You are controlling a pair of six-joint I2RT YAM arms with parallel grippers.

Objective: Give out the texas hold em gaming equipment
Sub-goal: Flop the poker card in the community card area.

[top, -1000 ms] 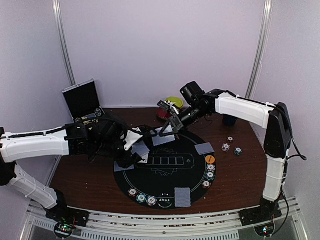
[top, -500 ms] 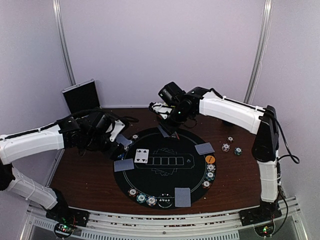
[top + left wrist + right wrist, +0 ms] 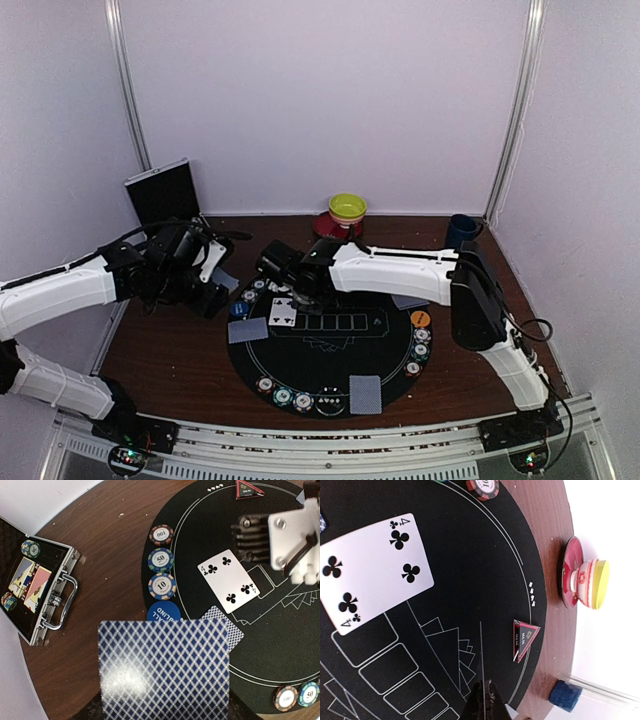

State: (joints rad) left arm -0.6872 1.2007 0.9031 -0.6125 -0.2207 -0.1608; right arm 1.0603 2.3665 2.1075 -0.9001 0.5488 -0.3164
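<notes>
The left gripper (image 3: 220, 290) holds a blue-backed card (image 3: 165, 672) between its fingers. The right gripper (image 3: 484, 697) is pinched shut on a card, with the four of clubs (image 3: 372, 572) just ahead. Cards are thin, light and slippery, so pinch an edge.

The right arm (image 3: 400, 275) spans the far half of the mat (image 3: 330, 360), barring passage there. Chips (image 3: 162, 560) crowd its left rim beside the four of clubs (image 3: 228, 581). The case (image 3: 50, 611) blocks the far-left corner. The mat's middle lies open.
</notes>
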